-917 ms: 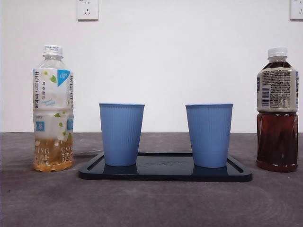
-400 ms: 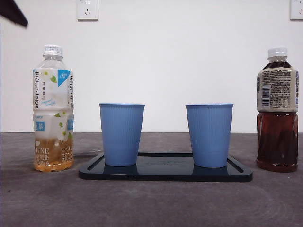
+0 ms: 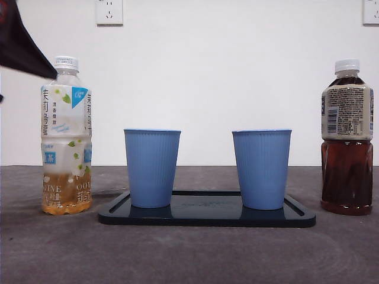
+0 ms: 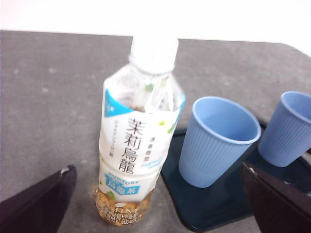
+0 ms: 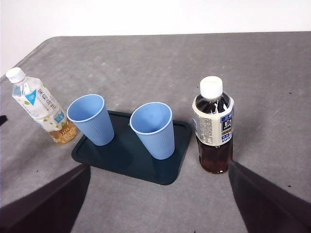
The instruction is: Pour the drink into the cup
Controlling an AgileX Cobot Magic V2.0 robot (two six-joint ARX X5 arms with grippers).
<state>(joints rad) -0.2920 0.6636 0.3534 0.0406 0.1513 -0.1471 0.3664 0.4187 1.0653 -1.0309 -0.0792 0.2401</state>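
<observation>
A pale jasmine tea bottle [image 3: 66, 136] with a white cap stands left of the tray, about a quarter full. A dark tea bottle [image 3: 347, 142] stands to the right. Two empty blue cups [image 3: 152, 168] [image 3: 261, 170] stand upright on a black tray [image 3: 207, 216]. My left gripper [image 4: 158, 169] is open, its jaws wide on either side of the pale bottle [image 4: 138, 141] and short of it. It shows as a black tip [image 3: 23, 44] beside the cap in the front view. My right gripper [image 5: 159, 166] is open and empty, high above the table.
The grey table ends at a white wall with two sockets [image 3: 109, 12]. In the right wrist view the dark bottle [image 5: 214, 126] stands just off the tray's corner [image 5: 180, 170], and the pale bottle [image 5: 41, 109] stands left of the tray.
A black gripper tip has come into the front view at the top left and moved down and right, close to the pale bottle's cap. Bottles, cups and tray have not moved.
</observation>
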